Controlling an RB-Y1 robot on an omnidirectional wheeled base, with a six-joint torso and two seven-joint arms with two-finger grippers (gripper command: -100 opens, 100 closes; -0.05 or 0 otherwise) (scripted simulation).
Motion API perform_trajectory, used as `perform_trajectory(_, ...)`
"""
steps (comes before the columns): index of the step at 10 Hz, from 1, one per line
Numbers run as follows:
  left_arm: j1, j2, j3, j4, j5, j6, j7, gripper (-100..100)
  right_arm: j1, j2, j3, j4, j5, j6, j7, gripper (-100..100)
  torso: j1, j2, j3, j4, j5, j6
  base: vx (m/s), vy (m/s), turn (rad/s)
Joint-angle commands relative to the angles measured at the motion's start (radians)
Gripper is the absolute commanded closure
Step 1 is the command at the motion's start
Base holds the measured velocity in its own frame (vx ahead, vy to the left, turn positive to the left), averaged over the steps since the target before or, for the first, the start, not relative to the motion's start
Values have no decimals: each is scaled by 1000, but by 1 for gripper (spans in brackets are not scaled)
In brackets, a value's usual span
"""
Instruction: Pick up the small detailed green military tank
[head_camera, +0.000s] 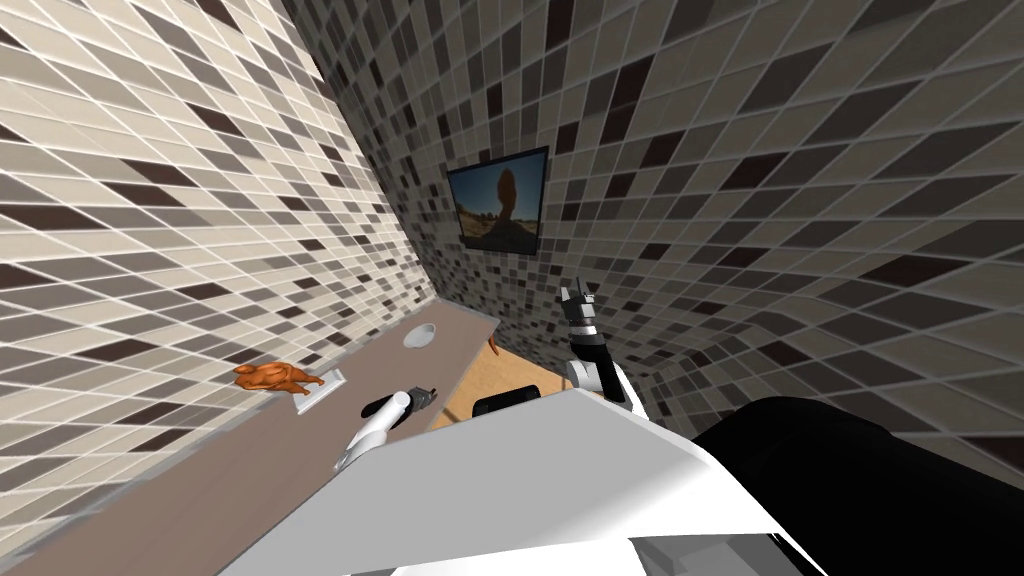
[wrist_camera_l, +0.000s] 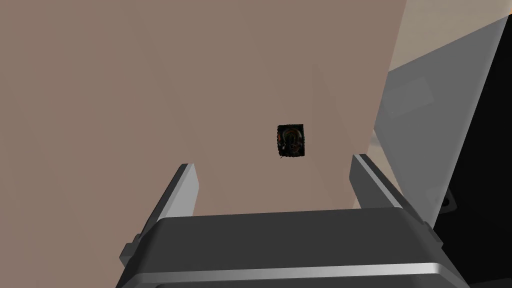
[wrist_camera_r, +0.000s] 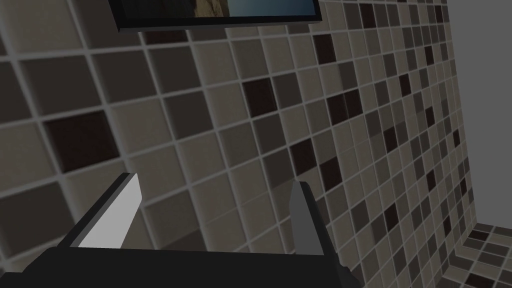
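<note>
The left gripper (wrist_camera_l: 275, 186) is open: its two fingers stand apart and nothing is between them. It hangs above a plain brown counter (wrist_camera_l: 150, 75). The tank (wrist_camera_l: 290, 140) lies on this counter, a little beyond the fingertips and in line with the gap between them, and neither finger touches it. From here it looks like a small dark block, almost black, so I cannot tell its green colour or its details. It is alone on the bare surface, nearer to the counter's edge than to the other things. In the head view the left arm reaches over the counter, which runs along the tiled wall. Farther along it lies an orange thing like a roast chicken (head_camera: 275, 377), just beside a flat pale tray (head_camera: 320, 390), and beyond them a round pale dish (head_camera: 420, 335). The right gripper (head_camera: 578, 295) is raised well away from the counter, and its fingers (wrist_camera_r: 112, 215) are also spread apart and hold nothing.
</note>
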Motion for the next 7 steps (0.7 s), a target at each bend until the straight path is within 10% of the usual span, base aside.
perform_trajectory(1,-16,10,8,40,11,22,10,-100,0,0,0,0,0,0,0,0,0,0,0,0,0,0,27,-5,-45)
perform_trajectory(5,-43,33,23,105,33,56,23,-100,0,0,0,0,0,0,0,0,0,0,0,0,0,0,32,3,-67)
perform_trajectory(6,-44,34,23,108,33,60,26,0,0,0,0,0,0,0,0,0,0,1,0,0,0,0,0,0,0)
perform_trajectory(7,-42,15,18,124,29,30,20,-100,0,0,0,0,0,0,0,0,0,2,1,0,0,0,28,38,25)
